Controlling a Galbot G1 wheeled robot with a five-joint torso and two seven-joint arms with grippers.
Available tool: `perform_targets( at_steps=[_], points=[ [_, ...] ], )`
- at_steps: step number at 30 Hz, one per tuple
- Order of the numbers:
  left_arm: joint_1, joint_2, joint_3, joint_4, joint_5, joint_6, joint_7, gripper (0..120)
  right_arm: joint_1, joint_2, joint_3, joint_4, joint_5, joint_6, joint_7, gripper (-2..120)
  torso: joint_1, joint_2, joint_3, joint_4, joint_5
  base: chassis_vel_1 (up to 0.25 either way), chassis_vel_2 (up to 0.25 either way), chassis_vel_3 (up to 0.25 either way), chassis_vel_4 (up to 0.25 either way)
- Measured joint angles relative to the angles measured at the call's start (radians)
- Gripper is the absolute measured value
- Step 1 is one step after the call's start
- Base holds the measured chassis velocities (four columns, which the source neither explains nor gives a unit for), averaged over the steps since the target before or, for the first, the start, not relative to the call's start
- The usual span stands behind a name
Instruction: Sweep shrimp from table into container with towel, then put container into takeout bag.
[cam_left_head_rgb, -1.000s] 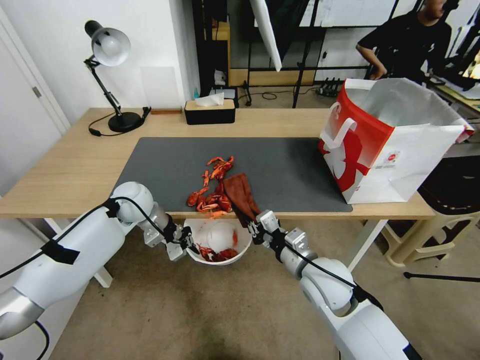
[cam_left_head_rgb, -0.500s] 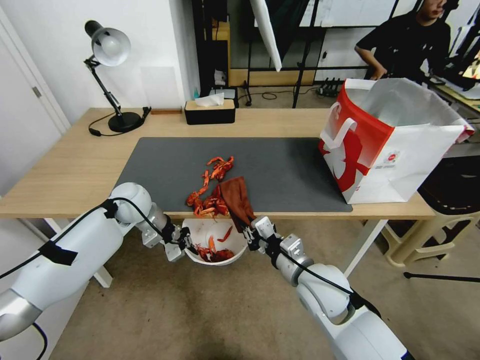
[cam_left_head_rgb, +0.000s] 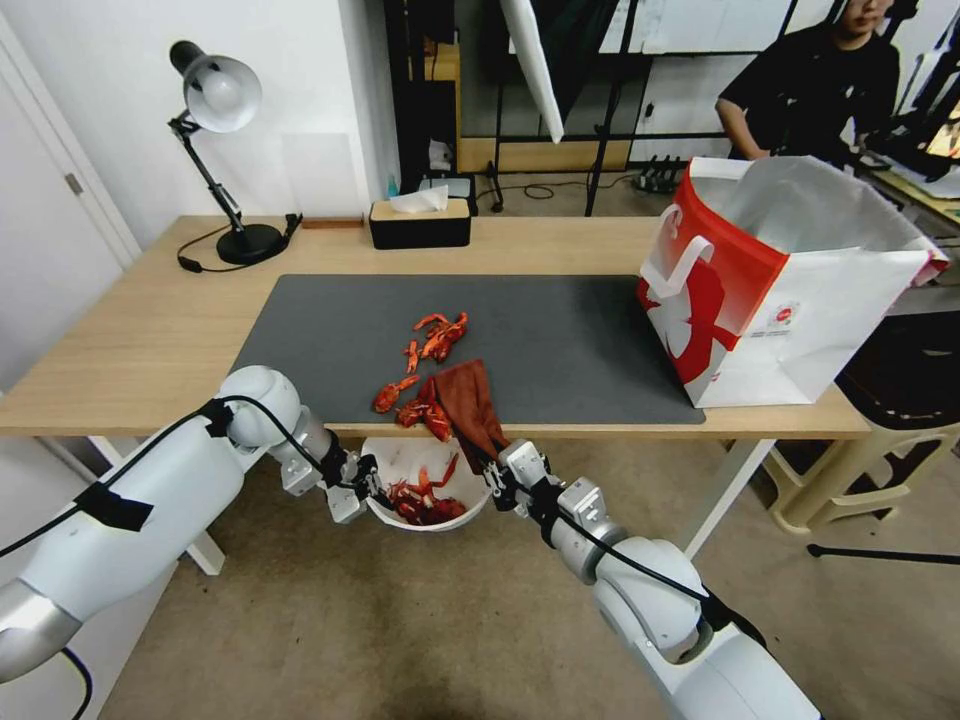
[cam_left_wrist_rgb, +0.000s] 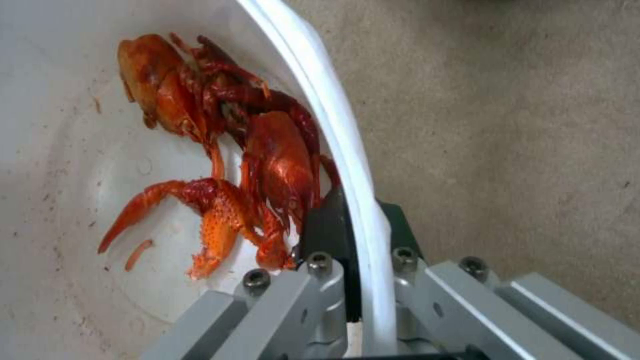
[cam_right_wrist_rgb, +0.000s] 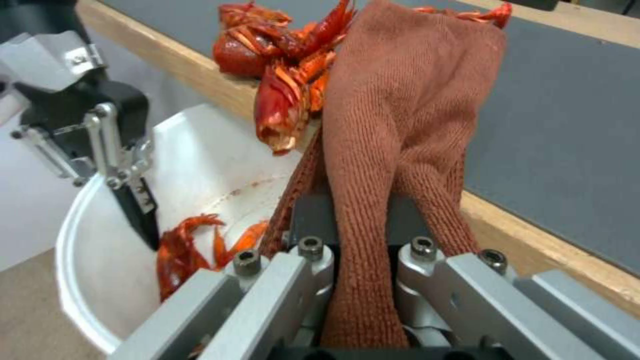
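Table (cam_left_head_rgb: 130, 340): long light-wood top, with a dark grey mat (cam_left_head_rgb: 560, 340) over its middle and reaching the near edge.

Takeout bag (cam_left_head_rgb: 770, 290): stands upright at the mat's right end, mouth open, red side panel with white flat handle, white front with a small logo. Well apart from everything else in play.

Container (cam_left_head_rgb: 385, 512): round white bowl with smooth sloping walls, held below the table's near edge, just under the spot where the shrimp sit. Left gripper (cam_left_head_rgb: 362, 484) is clamped on its rim; in the left wrist view one finger sits inside the wall and one outside, pinching the white edge (cam_left_wrist_rgb: 347, 165). Inside wall is smeared with reddish specks.

Towel (cam_left_head_rgb: 468, 400): rust-brown knit cloth, duller than the shrimp, draped from the mat over the table edge. Right gripper (cam_left_head_rgb: 497, 470) grips its lower end just below the edge, right beside the bowl; in the right wrist view the cloth (cam_right_wrist_rgb: 400, 125) runs bunched straight between the closed fingers.

Shrimp (cam_left_head_rgb: 432, 338): glossy red-orange, curled bodies, thin legs.
- A few loose pieces mid-mat.
- A small cluster at the near edge, touching the towel's left side; one hangs over the lip above the bowl (cam_right_wrist_rgb: 283, 110).
- Several already in the bowl, piled against the wall next to the left gripper's inner finger (cam_left_wrist_rgb: 267, 170).
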Motion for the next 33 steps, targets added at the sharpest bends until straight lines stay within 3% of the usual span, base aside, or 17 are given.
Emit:
perform_targets(
  at_steps=[33],
  points=[
    [0.017,0.021,-0.019,-0.011,-0.013,-0.006,-0.001,0,-0.074,-0.021,-0.015,0.073,-0.027,0.011,-0.015,4,0.0,0.0,0.0,0.0,0.0,0.0,0.0,0.0,0.0]
  ],
)
